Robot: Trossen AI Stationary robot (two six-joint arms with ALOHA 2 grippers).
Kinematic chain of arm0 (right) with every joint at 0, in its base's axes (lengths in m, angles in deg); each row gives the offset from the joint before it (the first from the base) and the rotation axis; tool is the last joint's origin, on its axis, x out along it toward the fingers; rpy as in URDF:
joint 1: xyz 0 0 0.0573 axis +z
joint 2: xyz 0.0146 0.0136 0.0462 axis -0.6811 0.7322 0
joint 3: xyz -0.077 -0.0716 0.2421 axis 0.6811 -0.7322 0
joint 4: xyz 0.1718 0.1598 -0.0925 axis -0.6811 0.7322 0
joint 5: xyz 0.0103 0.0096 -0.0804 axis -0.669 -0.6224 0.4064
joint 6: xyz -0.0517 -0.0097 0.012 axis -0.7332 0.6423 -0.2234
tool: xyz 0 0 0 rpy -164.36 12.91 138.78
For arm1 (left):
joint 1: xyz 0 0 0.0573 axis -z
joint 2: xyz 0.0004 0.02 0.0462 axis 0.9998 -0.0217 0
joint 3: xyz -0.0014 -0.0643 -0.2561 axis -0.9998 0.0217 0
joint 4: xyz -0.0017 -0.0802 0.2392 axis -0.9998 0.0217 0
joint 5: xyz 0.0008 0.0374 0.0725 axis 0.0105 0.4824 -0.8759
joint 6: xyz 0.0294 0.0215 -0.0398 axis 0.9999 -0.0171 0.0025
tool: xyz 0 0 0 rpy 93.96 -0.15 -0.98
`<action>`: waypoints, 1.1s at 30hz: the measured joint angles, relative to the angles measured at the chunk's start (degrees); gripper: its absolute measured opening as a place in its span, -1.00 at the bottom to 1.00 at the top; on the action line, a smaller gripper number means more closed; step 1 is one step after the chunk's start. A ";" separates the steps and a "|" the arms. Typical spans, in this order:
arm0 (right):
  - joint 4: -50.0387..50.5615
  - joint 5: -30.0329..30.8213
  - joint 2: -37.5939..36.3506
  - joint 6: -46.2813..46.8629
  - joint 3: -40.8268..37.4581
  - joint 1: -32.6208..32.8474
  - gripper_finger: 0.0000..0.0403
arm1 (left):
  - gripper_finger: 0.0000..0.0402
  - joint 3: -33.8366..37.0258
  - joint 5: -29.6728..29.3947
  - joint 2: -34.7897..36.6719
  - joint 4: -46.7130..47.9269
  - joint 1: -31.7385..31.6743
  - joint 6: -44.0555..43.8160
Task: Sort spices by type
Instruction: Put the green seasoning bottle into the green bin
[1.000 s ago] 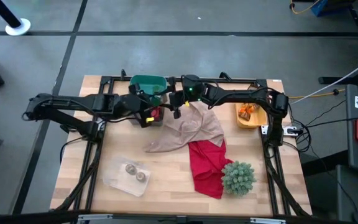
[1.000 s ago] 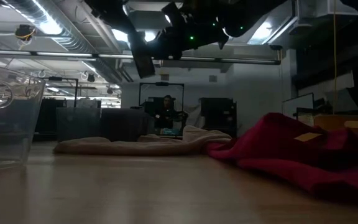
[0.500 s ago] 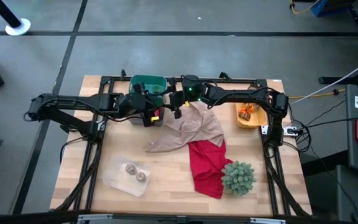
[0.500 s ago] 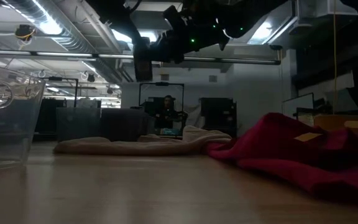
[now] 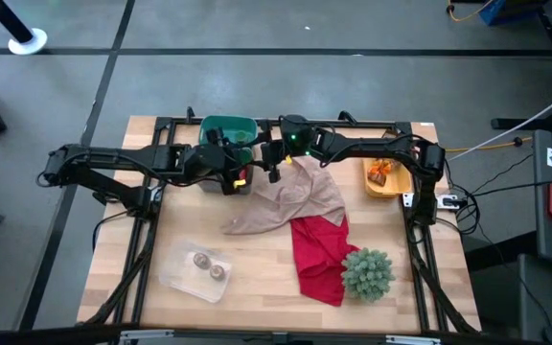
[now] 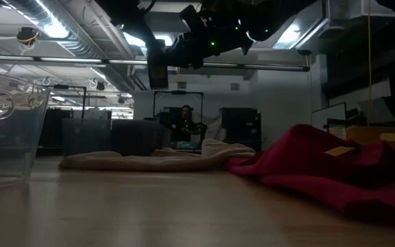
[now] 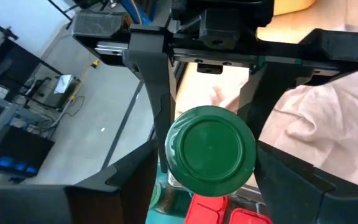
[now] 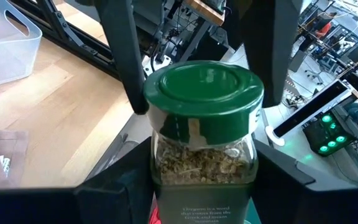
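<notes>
Wooden counter (image 5: pixel 257 278) carries a beige cloth (image 5: pixel 290 201), a red cloth (image 5: pixel 316 254), a spiky green plant (image 5: pixel 367 271) and a clear tray (image 5: pixel 175 275) holding two round pots (image 5: pixel 209 265). At the far edge, both arms meet beside a green bin (image 5: pixel 226 128). Right end effector (image 8: pixel 202 186) grips a green-lidded oregano jar (image 8: pixel 202 134) by its glass body. Left end effector (image 7: pixel 210 180) has its fingers spread on either side of that jar's lid (image 7: pixel 211 149); contact cannot be determined. Red tins (image 7: pixel 225 211) sit directly below.
</notes>
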 joint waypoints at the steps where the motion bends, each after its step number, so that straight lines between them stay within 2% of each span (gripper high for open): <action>1: -0.02 0.00 -0.06 0.00 0.02 0.00 0.03 | 0.22 0.00 -0.29 0.00 -0.31 0.00 0.10; 6: 0.00 -0.31 -0.11 0.00 0.05 0.00 0.03 | 0.31 0.00 -0.18 0.00 -0.90 0.00 1.38; 17: 0.33 -0.78 -0.11 -0.09 0.05 0.55 0.04 | 0.32 0.00 1.84 -1.66 -1.48 -0.09 2.65; 20: 0.46 -0.52 -0.11 -0.17 0.02 0.87 0.03 | 0.25 0.00 1.90 -2.16 -1.38 -0.07 2.93; 26: 0.31 0.65 -0.11 -0.17 0.02 0.83 0.04 | -0.05 0.00 1.93 -2.12 -1.15 0.00 2.91; 33: 0.28 0.85 -0.11 -0.20 0.02 0.83 0.05 | -0.05 -0.01 2.00 -2.05 -1.17 0.00 2.82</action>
